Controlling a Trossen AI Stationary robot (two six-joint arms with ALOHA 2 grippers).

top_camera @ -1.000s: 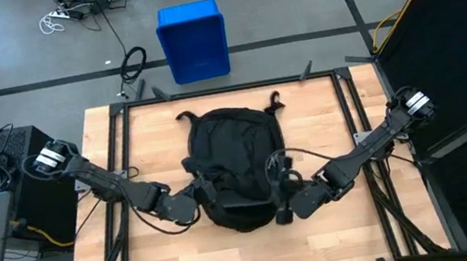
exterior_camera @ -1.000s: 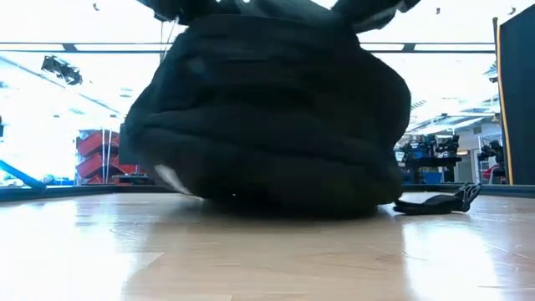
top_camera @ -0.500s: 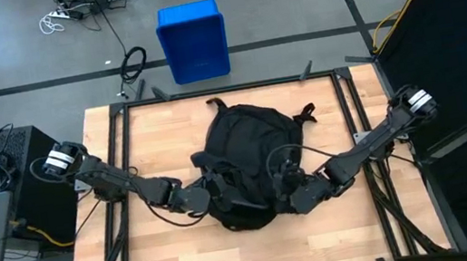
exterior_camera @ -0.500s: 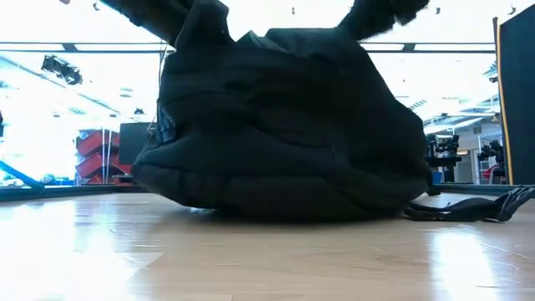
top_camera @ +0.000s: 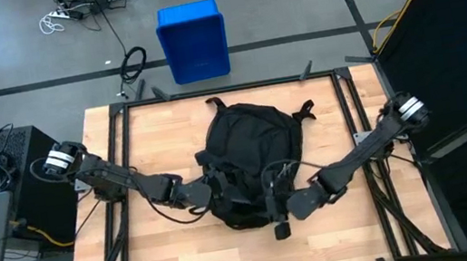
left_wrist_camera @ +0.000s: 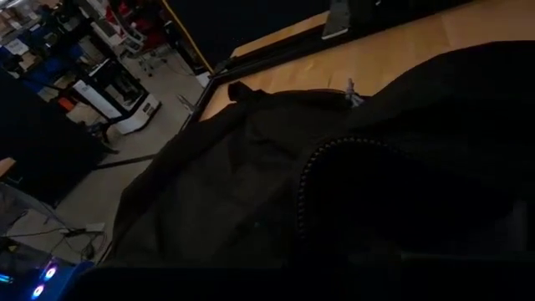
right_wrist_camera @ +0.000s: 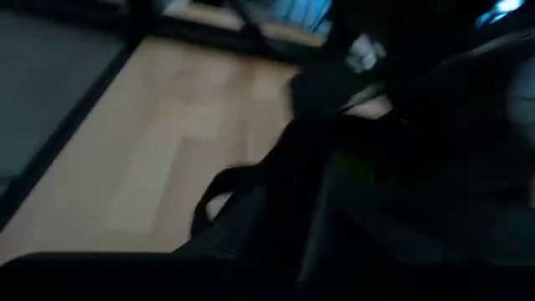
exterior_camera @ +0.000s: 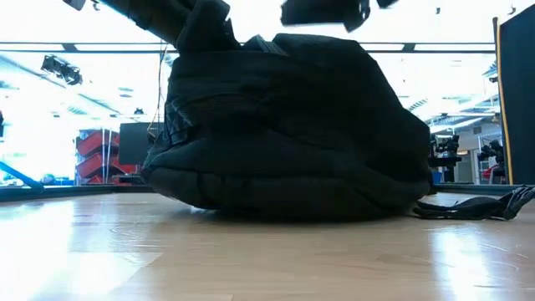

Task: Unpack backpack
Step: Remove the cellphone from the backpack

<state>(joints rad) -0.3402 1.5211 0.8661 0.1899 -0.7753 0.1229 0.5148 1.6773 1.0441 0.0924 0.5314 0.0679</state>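
Backpack (top_camera: 251, 160), soft black rounded fabric, lies lengthwise across the wooden bench (top_camera: 349, 233), loop pointing away; left hand (top_camera: 214, 188) is closed, while the right hand's (top_camera: 279, 218) grip cannot be told.

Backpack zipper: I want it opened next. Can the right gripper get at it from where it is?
Probably yes: the right gripper sits at the backpack's near edge, nothing between them, though the zipper there is hard to see.
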